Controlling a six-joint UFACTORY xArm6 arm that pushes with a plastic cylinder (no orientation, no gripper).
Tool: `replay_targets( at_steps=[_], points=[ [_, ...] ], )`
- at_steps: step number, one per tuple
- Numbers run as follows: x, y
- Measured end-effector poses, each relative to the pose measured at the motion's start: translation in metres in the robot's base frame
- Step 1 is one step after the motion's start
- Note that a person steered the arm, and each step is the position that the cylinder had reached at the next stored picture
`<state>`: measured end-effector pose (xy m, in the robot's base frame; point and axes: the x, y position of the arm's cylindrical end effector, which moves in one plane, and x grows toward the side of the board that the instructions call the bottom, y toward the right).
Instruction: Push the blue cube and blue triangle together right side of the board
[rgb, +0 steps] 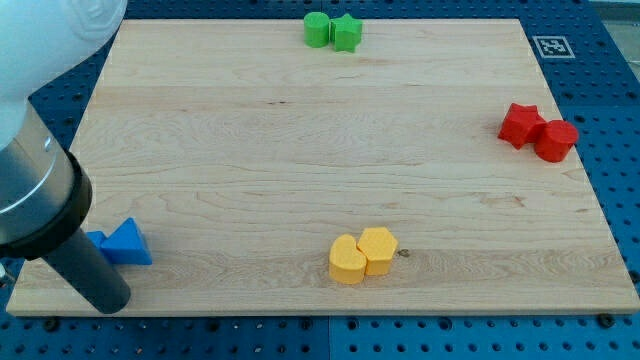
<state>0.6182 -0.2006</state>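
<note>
The blue triangle (127, 243) lies near the board's bottom left corner. The blue cube (96, 241) touches its left side and is mostly hidden behind my rod. My rod comes down from the view's left, and my tip (108, 303) rests at the board's bottom left edge, just below and left of the two blue blocks. I cannot tell whether the tip touches the cube.
Two green blocks (332, 31) sit together at the view's top edge. A red star (520, 124) and a red block (556, 140) sit together at the right edge. Two yellow blocks (362, 255) touch near the bottom centre. A blue pegboard (610, 100) surrounds the wooden board (300, 150).
</note>
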Motion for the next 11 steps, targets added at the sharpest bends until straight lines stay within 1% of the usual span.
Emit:
replay_targets(
  at_steps=[1, 2, 3, 4, 8, 9, 10, 11],
  points=[
    [0.000, -0.023],
    [-0.001, -0.062],
    [-0.001, -0.068],
    [-0.027, -0.075],
    [-0.041, -0.068],
    [-0.050, -0.045],
    [-0.050, -0.036],
    [-0.033, -0.058]
  ],
)
